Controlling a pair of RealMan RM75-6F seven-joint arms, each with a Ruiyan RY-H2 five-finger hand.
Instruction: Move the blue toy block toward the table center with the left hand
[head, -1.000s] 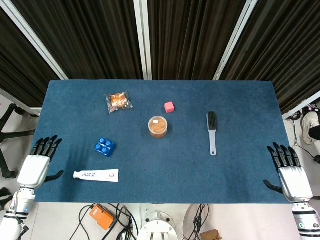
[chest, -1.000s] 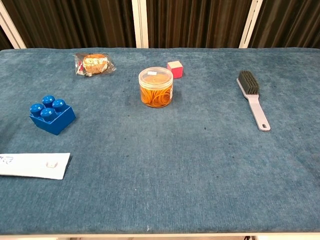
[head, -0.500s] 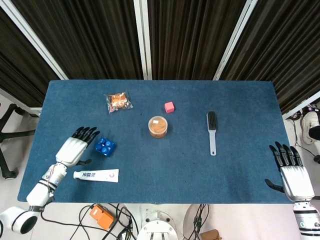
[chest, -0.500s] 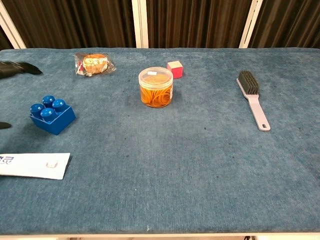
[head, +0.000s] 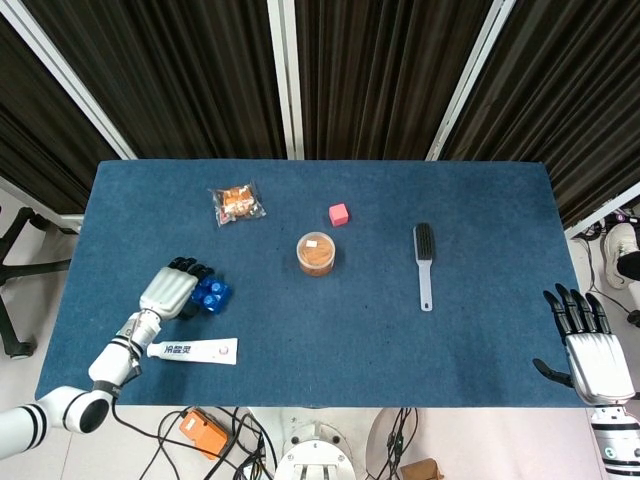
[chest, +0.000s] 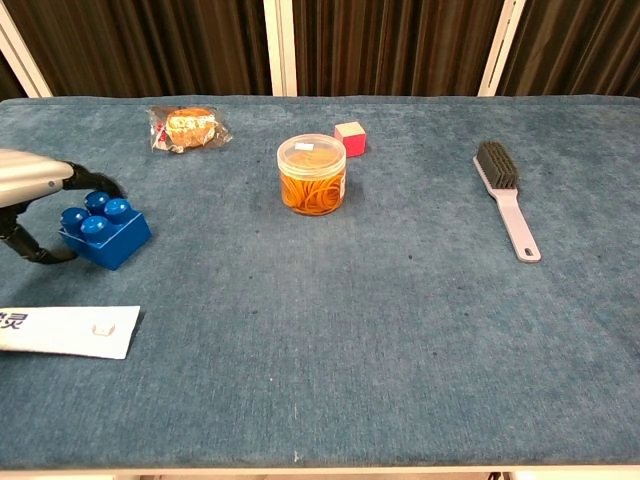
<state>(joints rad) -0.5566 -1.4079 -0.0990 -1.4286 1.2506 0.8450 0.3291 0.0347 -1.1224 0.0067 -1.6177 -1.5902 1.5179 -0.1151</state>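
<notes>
The blue toy block (head: 214, 294) (chest: 108, 236) sits on the blue table cloth at the left, studs up. My left hand (head: 172, 289) (chest: 28, 192) is at the block's left side. Its fingers arch over the block's top left edge and the thumb curls low beside it. Whether they touch the block I cannot tell. My right hand (head: 588, 350) hangs off the table's right front corner with its fingers spread and nothing in it. The chest view does not show it.
A white toothpaste tube (head: 192, 350) (chest: 65, 330) lies just in front of the block. A jar of rubber bands (head: 316, 253) (chest: 312, 175) stands mid-table with a pink cube (head: 339, 214) behind it. There is a brush (head: 424, 262) at the right and a snack packet (head: 237, 204) at the back left.
My left hand has come in from the table's left edge to the blue block and curled its fingers over it. The block has not moved. The right hand has drifted slightly.
</notes>
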